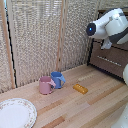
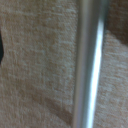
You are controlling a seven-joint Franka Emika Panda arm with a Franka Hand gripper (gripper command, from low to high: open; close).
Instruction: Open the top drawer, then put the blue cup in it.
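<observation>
The blue cup (image 1: 58,79) stands upright on the wooden table, touching the pink mug (image 1: 46,85) beside it. At the exterior view's right is the top drawer (image 1: 114,53), a dark-brown front with a thin silver bar handle (image 1: 107,60), and it looks shut. My gripper (image 1: 106,44) hangs under the white arm right in front of that drawer front, far from the cup. Its fingers are hidden there. The wrist view shows only the silver bar handle (image 2: 90,65), blurred and very close against a brown surface (image 2: 40,65).
A yellow block (image 1: 80,88) lies on the table between the mugs and the drawers. A patterned white plate (image 1: 15,112) sits at the front of the exterior view's left. Woven screens (image 1: 40,35) stand behind the table.
</observation>
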